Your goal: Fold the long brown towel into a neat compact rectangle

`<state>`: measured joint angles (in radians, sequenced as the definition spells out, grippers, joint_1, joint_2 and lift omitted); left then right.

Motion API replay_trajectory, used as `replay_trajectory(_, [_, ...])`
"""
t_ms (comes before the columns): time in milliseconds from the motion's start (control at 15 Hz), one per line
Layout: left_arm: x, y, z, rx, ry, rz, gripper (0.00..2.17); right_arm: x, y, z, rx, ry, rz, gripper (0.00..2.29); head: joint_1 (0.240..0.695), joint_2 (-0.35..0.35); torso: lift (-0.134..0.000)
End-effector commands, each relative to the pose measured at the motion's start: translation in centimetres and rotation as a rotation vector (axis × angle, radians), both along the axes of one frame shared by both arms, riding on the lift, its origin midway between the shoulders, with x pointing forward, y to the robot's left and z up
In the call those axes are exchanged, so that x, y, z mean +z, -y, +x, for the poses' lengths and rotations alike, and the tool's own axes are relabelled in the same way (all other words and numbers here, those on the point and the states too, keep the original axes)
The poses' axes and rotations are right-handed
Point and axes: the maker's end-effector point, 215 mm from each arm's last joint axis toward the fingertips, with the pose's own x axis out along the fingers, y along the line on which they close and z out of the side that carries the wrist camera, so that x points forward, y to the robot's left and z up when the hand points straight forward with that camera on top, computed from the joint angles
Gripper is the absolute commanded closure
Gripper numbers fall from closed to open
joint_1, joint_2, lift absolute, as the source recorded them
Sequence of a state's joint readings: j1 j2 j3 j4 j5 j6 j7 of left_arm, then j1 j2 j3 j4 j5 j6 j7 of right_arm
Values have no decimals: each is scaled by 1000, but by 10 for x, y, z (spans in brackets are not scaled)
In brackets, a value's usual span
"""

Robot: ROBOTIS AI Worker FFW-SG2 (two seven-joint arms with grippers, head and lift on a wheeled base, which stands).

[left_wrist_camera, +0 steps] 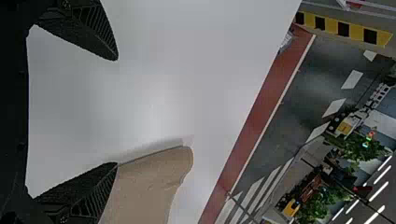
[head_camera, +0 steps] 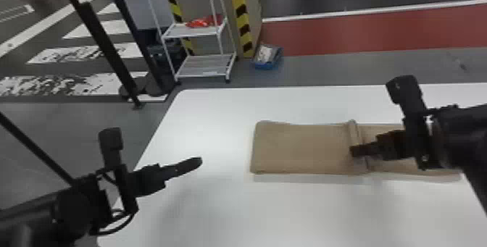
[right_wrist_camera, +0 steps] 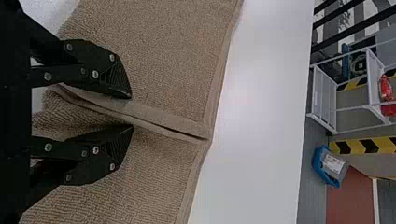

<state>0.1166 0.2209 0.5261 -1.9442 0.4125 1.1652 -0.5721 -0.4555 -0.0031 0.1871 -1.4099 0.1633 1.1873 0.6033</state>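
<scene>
The brown towel point(head_camera: 300, 148) lies lengthwise on the white table, with a raised edge across it right of its middle. At that edge is my right gripper point(head_camera: 353, 151), low over the cloth. In the right wrist view my right gripper point(right_wrist_camera: 132, 112) stands open, its fingers on either side of the ridge of the towel point(right_wrist_camera: 173, 60), with a gap between them. My left gripper point(head_camera: 199, 161) is over the bare table left of the towel. The left wrist view has my left gripper point(left_wrist_camera: 117, 112) wide open and holding nothing, with the towel's rounded end point(left_wrist_camera: 154, 177) beyond one finger.
The white table point(head_camera: 203, 119) extends around the towel, with its left edge under my left arm. Past its far edge stand a white wire shelf point(head_camera: 206, 65) with a red item and a blue bin point(head_camera: 268, 63) on the floor.
</scene>
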Motion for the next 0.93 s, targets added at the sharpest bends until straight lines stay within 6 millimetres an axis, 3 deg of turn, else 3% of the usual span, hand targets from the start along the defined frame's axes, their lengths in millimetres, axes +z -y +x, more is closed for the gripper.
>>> replay_trajectory(0, [0,-1,0,0,0,3,83,2,-3,0,2,2,4,613,695,285,-124])
replay_trajectory(867, [1,-2,-1,1,0,3,87,11,-14,15,33,77,11,603,695,290,-124])
